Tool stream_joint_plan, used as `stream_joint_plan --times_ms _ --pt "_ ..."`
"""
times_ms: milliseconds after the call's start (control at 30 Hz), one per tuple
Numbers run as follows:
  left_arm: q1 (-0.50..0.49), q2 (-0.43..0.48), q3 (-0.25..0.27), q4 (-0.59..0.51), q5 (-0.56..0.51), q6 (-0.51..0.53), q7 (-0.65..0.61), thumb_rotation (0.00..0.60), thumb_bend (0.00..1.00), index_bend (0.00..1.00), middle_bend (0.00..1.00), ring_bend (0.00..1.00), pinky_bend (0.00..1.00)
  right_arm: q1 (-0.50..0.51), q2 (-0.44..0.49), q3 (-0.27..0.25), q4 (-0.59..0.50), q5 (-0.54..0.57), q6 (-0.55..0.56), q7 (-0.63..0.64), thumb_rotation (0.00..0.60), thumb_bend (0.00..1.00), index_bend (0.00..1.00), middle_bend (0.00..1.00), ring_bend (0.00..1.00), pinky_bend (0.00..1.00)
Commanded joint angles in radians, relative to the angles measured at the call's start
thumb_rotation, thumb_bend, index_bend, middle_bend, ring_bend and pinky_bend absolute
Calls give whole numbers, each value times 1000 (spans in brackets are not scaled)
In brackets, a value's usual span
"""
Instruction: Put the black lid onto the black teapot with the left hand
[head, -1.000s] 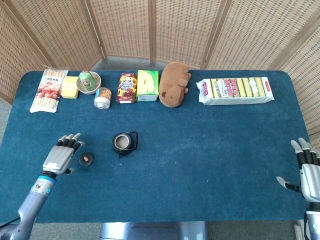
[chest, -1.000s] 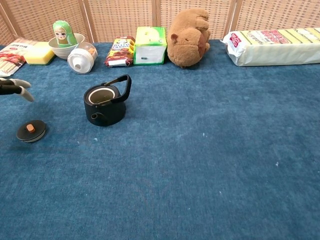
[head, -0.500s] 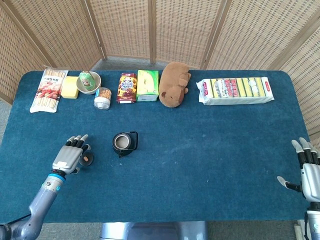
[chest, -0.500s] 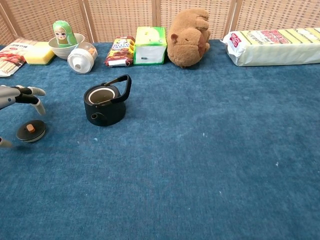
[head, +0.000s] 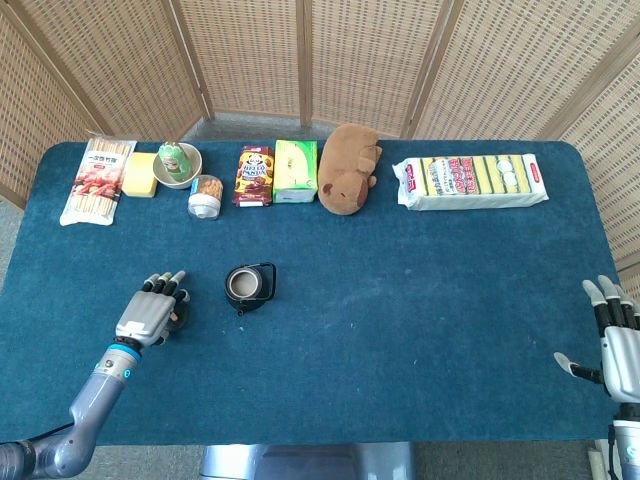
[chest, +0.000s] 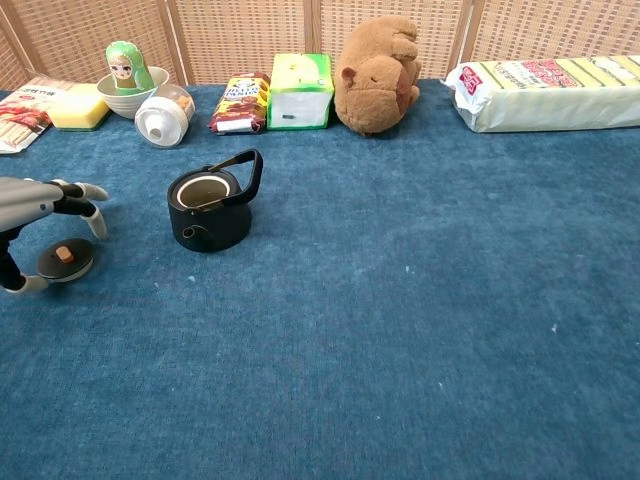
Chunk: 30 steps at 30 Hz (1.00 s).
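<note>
Blue cloth table (head: 400, 300): left hand (chest: 30, 205) arched over lid (chest: 64, 260), fingers spread, no grip yet. Teapot (chest: 210, 210) just rt of lid. Right hand (head: 620, 345) open, far off.

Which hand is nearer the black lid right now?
Left. The left hand arches directly over the black lid; the right hand is at the table's far right edge.

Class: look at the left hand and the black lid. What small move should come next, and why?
Probably close the left hand's fingers on the black lid. The hand arches over the lid with fingers spread, and the lid still lies flat on the table, left of the open black teapot.
</note>
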<state>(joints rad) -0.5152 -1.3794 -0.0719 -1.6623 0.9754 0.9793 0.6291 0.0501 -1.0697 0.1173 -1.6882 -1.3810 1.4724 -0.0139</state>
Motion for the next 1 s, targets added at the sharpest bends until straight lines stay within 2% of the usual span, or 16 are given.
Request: stream_joint_plan --times_ms 33,233,600,1000 --pt "-3 -1 4 -4 -5 6 4 600 311 261 0 0 62 0 1 0 0 -1 1 0 600 96 47 0 0 0" --pt "-7 -1 14 -10 -9 21 8 600 314 266 0 0 61 0 2 0 -1 -1 0 3 600 96 46 0 0 0" --pt "-14 0 30 -15 -25 38 19 600 318 352 0 0 61 0 4 -1 -2 1 -4 8 600 96 46 0 0 0" --pt "-14 27 30 -44 -4 66 -11 600 321 354 0 0 61 2 4 -1 -1 3 -8 7 600 97 47 0 0 0"
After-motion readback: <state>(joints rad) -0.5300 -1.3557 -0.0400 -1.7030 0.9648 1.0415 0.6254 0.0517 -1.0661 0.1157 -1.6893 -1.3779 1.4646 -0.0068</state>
